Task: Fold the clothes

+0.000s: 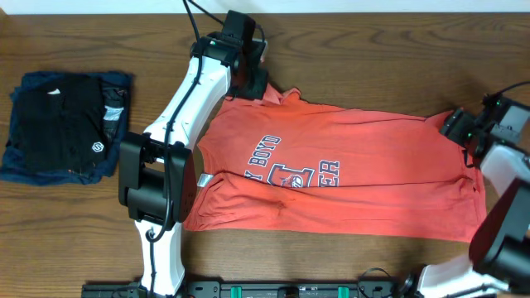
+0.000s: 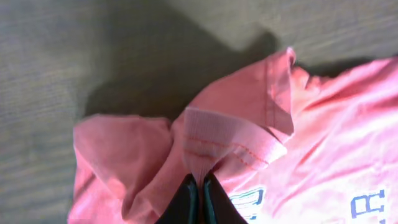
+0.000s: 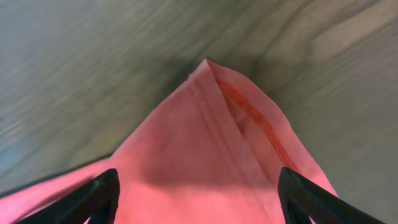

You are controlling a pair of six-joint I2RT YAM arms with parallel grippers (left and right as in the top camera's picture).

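Observation:
The coral-red T-shirt (image 1: 373, 165) lies spread across the table, its varsity lettering facing up and reading sideways. My left gripper (image 1: 252, 83) is at the shirt's far left corner near the collar. In the left wrist view it (image 2: 200, 186) is shut on a ribbed fold of the shirt (image 2: 323, 124), which bunches around the jaws. My right gripper (image 1: 460, 128) is at the shirt's far right corner. In the right wrist view it (image 3: 199, 193) is open wide, with a hemmed corner of the shirt (image 3: 205, 143) lying between the fingers, not gripped.
A folded black garment with a small white logo (image 1: 62, 124) lies on a folded navy-blue garment (image 1: 25, 170) at the table's left side. The arm bases (image 1: 157, 248) stand at the front edge. The table is dark wood (image 1: 373, 50).

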